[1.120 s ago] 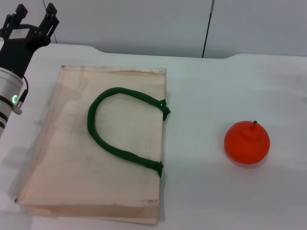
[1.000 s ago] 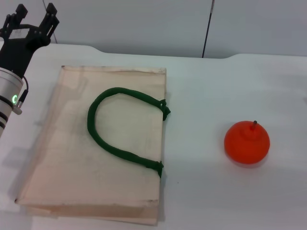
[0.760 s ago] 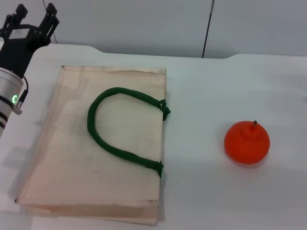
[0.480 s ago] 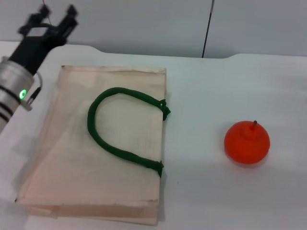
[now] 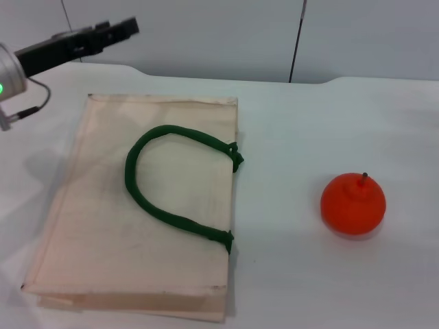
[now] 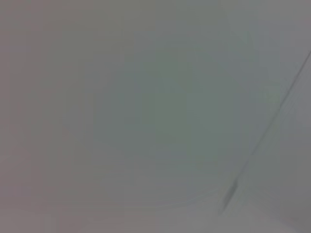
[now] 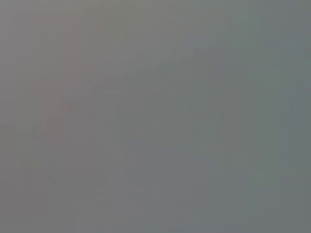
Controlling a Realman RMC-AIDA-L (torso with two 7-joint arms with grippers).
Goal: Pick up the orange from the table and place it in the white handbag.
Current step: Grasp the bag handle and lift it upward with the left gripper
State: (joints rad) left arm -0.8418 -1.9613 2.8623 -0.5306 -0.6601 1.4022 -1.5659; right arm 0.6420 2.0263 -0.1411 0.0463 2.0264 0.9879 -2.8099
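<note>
Orange (image 5: 353, 203), small, round and bright orange-red with a tiny dark stem pointing up, sits alone on the white desk (image 5: 295, 274) toward the robot's right side, well apart from everything else and untouched. Nothing holds it, so the pick-up has not yet begun. To its left lies the white handbag (image 5: 82, 253), a large cream fabric tote resting flat on the desk with its long side running away from the robot. A thick dark green rope handle (image 5: 147, 199) curls in a loop across the upper face of the bag, both ends fastened at the edge that faces the orange; that edge seems to be the mouth. Because the bag lies flat and looks closed, the mouth will probably have to be lifted or spread before the fruit can go in. The left gripper (image 5: 127, 27) hangs in the air above the far left corner of the desk, beyond the bag's far edge, pointing sideways toward the right and touching nothing; its fingers are spread. The right gripper appears in no view. Both wrist views show only plain grey.
</note>
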